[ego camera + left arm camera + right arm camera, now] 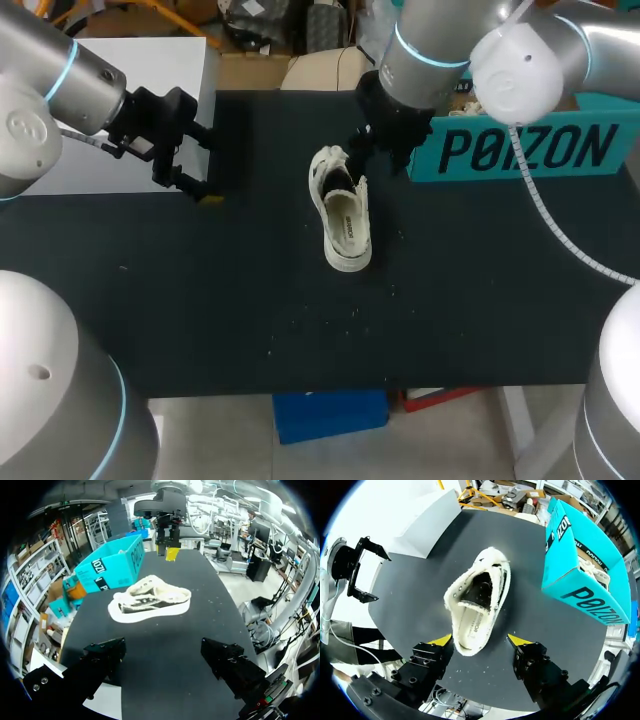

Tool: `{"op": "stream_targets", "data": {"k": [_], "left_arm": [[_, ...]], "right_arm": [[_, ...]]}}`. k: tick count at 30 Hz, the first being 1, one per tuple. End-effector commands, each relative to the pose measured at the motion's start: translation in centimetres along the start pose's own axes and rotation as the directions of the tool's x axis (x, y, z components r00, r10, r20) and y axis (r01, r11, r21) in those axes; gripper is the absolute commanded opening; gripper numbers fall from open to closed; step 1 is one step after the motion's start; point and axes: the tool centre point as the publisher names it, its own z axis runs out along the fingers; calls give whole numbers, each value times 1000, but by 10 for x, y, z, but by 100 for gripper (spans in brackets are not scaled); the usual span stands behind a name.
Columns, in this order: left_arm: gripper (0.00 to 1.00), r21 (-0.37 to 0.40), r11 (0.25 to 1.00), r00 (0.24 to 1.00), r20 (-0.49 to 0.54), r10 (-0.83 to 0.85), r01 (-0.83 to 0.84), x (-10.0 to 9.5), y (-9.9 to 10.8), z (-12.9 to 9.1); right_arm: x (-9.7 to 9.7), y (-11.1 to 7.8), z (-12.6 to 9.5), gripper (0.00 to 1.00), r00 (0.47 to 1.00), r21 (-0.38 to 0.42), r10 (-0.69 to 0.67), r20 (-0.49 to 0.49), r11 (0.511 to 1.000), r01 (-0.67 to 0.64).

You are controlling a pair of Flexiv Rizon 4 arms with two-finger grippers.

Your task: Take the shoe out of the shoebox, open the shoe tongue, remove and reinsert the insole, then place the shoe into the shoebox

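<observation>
One step looks done: the white fabric low-top shoe [340, 215] lies on the black surface [200, 300], eight o'clock from the teal cardboard shoebox [520, 150]. Tongue, insole and reboxing remain. My right tool [481, 641] and left tool [162, 655] are spread, empty.

Bold lettering on shoebox [525, 150], perhaps insole [475, 625]

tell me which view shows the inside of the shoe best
The right wrist view: it looks straight down into the shoe, showing the opening and the insole. The head view also sees inside from above, but small. The left wrist view shows mostly its side, little of the inside.
</observation>
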Motion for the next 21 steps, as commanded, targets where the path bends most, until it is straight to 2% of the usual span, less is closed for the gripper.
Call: {"op": "stream_targets", "data": {"k": [1,3,5,10,13,21], "left_arm": [[100,1,1000,1000,4,1,-1,1,1,1],[100,1,1000,1000,4,1,-1,1,1,1],[100,1,1000,1000,4,1,-1,1,1,1],[100,1,1000,1000,4,1,-1,1,1,1],[100,1,1000,1000,4,1,-1,1,1,1],[100,1,1000,1000,4,1,-1,1,1,1]], "right_arm": [[1,12,29,64,999,-11,40,-9,999,-41],[-1,14,35,62,999,-13,51,-15,999,-51],[-4,16,39,56,998,-2,54,-8,999,-54],[-12,17,49,56,998,15,69,-2,998,-69],[-15,20,52,50,997,17,77,-3,997,-77],[-22,28,67,51,997,28,70,-10,997,-70]]}}
